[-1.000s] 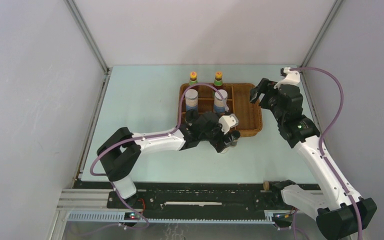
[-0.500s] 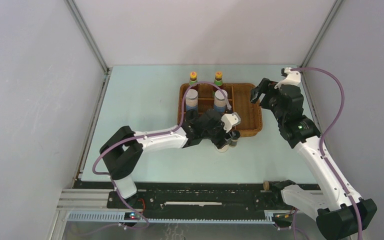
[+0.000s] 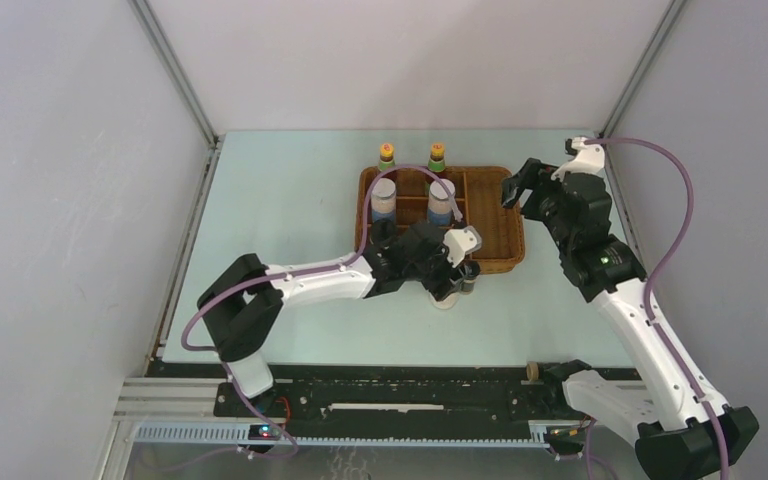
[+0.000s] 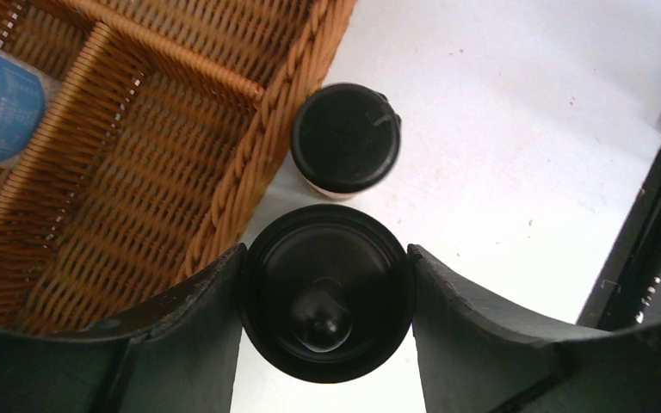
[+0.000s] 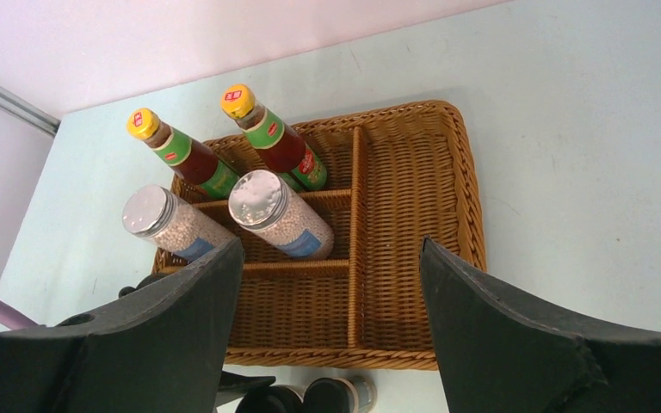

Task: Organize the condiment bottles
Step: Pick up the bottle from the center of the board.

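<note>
L gripper (image 4: 324,267) clamped on round, glossy black-capped bottle (image 4: 327,301); its twin bottle (image 4: 345,138) sits just beside woven wicker tray (image 4: 129,198). R gripper (image 5: 329,258) spread wide, holding nothing.

Bright, even, soft-shadowed light; near fingers (image 4: 181,344) blurred.

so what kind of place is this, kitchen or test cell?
Likely a lab test cell, not a kitchen: bare white panels on a metal frame enclose a plain pale table, and two robot arms are mounted at its near edge. The wicker tray of condiment bottles looks like a prop.
</note>
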`<state>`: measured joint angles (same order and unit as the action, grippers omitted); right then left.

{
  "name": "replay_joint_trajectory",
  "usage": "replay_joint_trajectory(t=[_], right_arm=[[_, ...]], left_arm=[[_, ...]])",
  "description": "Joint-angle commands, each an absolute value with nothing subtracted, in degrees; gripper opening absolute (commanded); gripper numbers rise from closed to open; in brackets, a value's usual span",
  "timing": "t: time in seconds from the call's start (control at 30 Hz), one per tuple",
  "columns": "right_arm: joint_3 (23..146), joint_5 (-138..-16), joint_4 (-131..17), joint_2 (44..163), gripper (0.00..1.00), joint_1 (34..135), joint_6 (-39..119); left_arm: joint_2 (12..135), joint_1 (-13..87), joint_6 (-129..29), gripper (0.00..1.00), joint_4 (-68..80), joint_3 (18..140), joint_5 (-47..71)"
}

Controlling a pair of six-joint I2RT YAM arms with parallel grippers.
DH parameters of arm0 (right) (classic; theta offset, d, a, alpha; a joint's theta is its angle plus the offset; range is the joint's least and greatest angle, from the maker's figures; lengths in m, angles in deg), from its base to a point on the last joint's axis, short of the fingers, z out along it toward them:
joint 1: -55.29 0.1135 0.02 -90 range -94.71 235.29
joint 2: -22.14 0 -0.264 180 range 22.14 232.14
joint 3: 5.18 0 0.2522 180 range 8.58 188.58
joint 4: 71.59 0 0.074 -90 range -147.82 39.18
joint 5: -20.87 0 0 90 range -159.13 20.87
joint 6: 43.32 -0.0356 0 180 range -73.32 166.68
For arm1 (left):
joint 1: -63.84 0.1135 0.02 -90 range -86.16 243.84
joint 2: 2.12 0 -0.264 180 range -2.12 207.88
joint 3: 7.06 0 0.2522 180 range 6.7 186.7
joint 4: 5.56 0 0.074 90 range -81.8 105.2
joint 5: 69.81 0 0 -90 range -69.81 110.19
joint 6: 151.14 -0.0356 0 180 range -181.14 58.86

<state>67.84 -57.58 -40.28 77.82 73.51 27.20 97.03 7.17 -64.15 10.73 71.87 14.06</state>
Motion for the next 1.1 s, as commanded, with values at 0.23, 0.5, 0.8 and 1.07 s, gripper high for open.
replay_joint_trajectory(t=[0.23,0.5,0.8,1.07], right_arm=[[67.82,-58.1,-37.71,73.36,0.83,74.12,26.94],[66.93,-58.47,-36.83,70.3,0.83,74.19,26.74],[66.94,-58.95,-36.66,69.47,0.83,74.53,26.64],[66.93,-55.68,-36.98,68.87,0.83,74.47,26.6]], left_arm=[[88.55,4.66,-59.47,0.0,14.39,74.75,19.31],[87.38,2.96,-59.63,0.0,17.74,77.71,24.47],[86.61,2.84,-63.09,0.0,18.75,81.72,29.79],[85.86,5.04,-65.36,0.0,15.96,83.26,32.5]])
